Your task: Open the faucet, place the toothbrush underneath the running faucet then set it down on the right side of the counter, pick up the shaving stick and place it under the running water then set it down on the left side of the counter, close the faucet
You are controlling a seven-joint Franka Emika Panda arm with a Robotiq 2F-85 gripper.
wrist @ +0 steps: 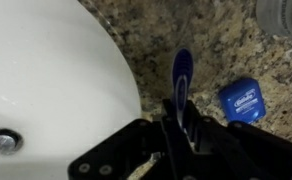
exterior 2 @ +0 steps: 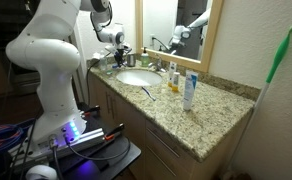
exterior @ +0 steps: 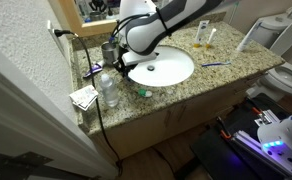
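Pinching a blue shaving stick point(wrist: 182, 70) between its fingers, the gripper point(wrist: 181, 118) hovered over the speckled granite counter point(wrist: 186, 30), just beside the rim of the white basin point(wrist: 56, 70) and near a small blue floss box point(wrist: 244, 100). Right of the basin, in an exterior view, the toothbrush point(exterior: 216, 65) lay on the counter.

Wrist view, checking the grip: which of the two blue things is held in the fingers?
The slim blue handle, clamped between the fingers; the small blue box lies apart on the speckled counter.
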